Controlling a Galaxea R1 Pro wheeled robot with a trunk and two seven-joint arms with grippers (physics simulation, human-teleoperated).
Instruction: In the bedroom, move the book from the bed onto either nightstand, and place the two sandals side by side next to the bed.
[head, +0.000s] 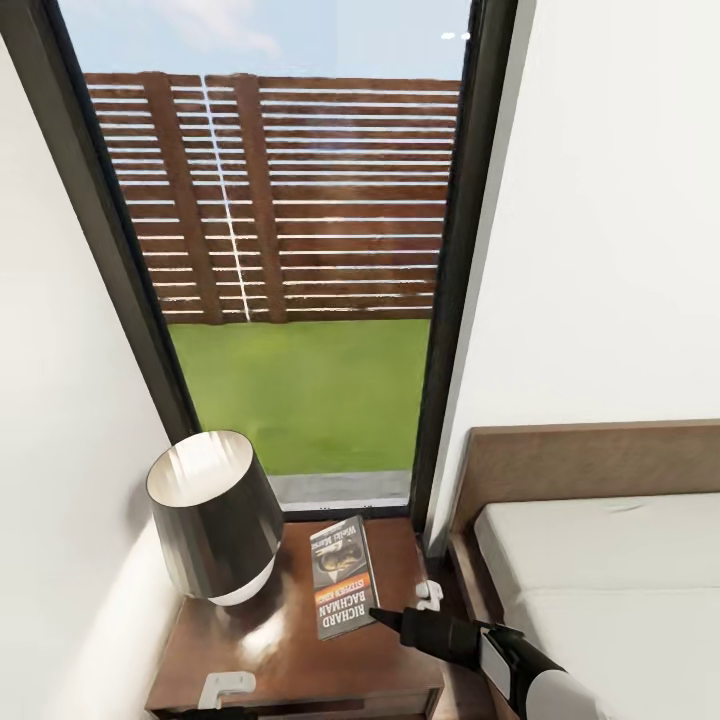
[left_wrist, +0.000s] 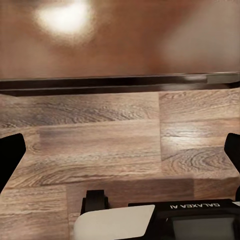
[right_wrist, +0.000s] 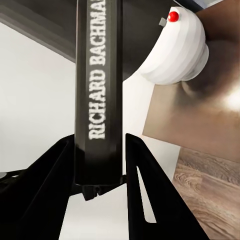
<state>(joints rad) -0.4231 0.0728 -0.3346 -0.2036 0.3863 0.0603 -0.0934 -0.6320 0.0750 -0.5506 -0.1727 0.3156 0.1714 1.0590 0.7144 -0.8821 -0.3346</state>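
The book (head: 342, 580) is held lengthwise above the dark brown nightstand (head: 280, 650), title facing up, right of the lamp. My right gripper (head: 385, 615) reaches in from the lower right and grips the book's near corner. In the right wrist view the book (right_wrist: 98, 75) shows its spine lettered "RICHARD BACHMAN", and the right gripper (right_wrist: 99, 140) has one black finger pressed on each side of it. The left gripper (left_wrist: 120, 160) stands open over wood-plank floor, its fingers far apart. The bed (head: 610, 580) fills the lower right. The sandals are out of view.
A dark-shaded table lamp (head: 215, 515) occupies the nightstand's left half. The lamp's white base has a red dot (right_wrist: 175, 45) on it. White walls close in on both sides of the tall window (head: 300, 250). The headboard (head: 590, 460) stands right of the nightstand.
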